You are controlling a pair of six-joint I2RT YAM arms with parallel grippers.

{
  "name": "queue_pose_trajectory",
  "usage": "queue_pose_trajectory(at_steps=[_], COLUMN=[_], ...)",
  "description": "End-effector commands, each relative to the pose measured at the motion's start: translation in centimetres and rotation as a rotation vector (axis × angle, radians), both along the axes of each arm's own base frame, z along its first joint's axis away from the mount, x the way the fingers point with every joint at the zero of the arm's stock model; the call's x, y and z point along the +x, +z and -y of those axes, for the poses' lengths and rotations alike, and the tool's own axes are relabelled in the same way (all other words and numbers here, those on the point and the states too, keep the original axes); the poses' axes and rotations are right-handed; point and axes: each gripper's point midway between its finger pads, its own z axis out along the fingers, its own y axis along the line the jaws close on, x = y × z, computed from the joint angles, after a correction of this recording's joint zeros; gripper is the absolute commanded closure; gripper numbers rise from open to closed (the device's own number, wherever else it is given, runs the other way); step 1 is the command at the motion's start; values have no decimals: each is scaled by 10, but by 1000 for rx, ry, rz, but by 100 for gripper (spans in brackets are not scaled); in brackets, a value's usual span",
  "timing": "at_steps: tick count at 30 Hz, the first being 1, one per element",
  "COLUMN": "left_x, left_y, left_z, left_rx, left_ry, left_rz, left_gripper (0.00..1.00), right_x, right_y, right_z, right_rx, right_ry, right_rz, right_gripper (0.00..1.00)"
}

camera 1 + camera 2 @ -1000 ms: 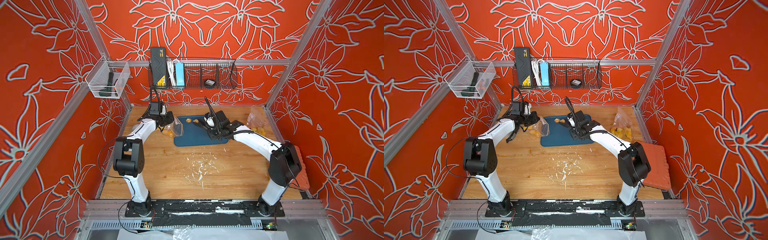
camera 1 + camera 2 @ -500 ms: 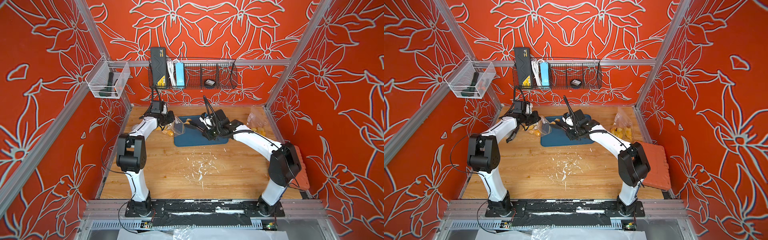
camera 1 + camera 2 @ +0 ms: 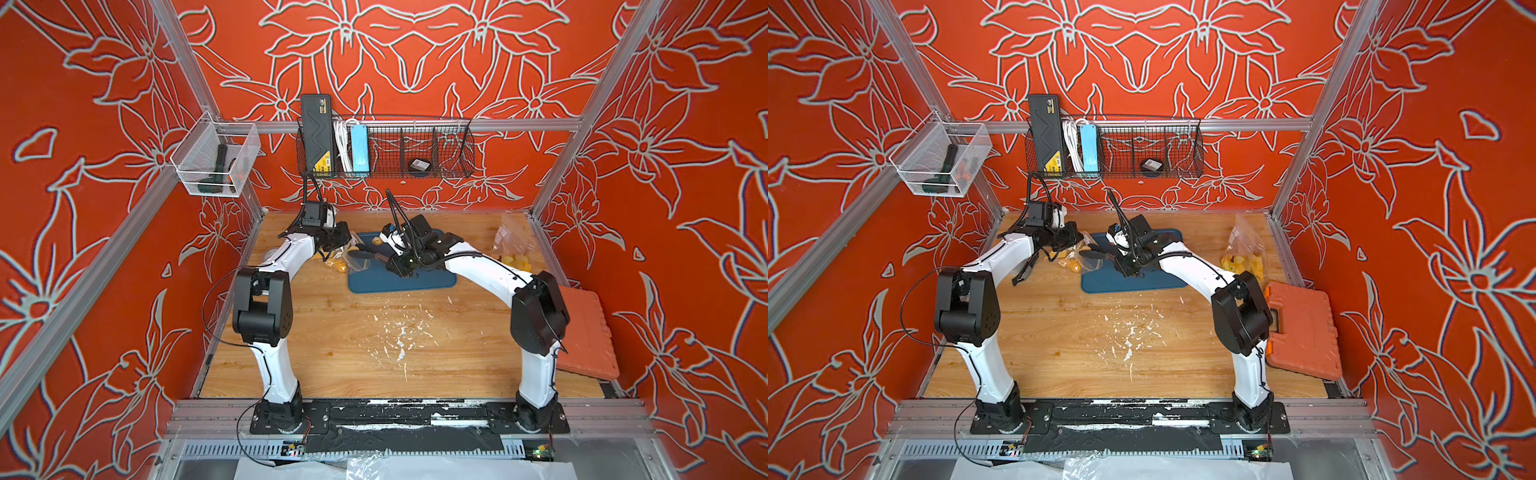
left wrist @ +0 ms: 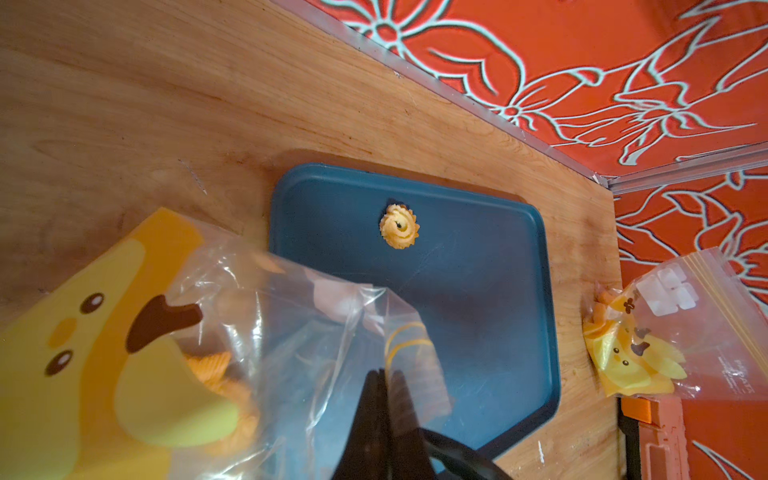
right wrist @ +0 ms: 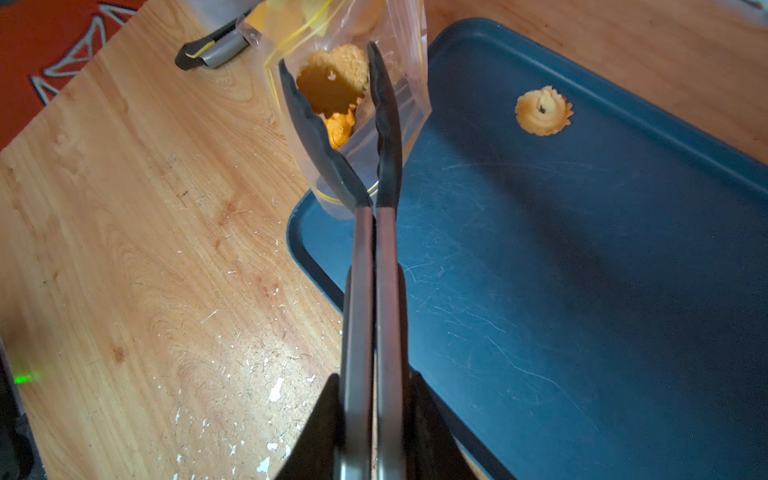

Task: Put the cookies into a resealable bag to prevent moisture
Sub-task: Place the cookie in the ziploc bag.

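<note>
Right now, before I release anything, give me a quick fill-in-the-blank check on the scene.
The right gripper holds ____, which pinch a brown cookie.
On the blue tray lies exactly ____ pale cookie.
The left gripper is shut on the clear ____.
Missing words: tongs; one; bag.

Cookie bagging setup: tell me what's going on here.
The left gripper is shut on an edge of the clear bag, holding it up at a corner of the blue tray. The right gripper clamps tongs whose tips reach into the bag's mouth with a brown cookie between them, above other cookies already inside. One swirl cookie lies on the tray. A second bag rests near the table's far right corner.
</note>
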Motion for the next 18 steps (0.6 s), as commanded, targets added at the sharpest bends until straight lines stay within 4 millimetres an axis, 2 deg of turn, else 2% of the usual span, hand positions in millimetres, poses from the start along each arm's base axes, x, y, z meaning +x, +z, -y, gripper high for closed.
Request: queue_pose_trajectory(at_steps=[1,5,8,11,15,18], left_x=[-3,-3,-3,-3,-3,-3], left_y=[2,5,4,4,5,4], left_z=[5,5,5,6,6,6], left_rx=[-5,-5,-6,-8,-11,-11], left_ry=[-25,-28,-29,-29,-31,-31], left_rz=[11,18,16,16,17,15], left_gripper=[100,100,100,100,100,100], right_x=[9,11,9,5,3,3], right_y=[0,-11,-12,-7,3,12], right_z=[-1,-1,-4,-8,-9,-8], right_rx=[-28,-57,-50,-22,1,13], right_ry=[-25,-30,-17,8,15,11], right_rz=[6,-17,-31,-38,-25,-9], right_gripper=[82,82,75,63,56,55])
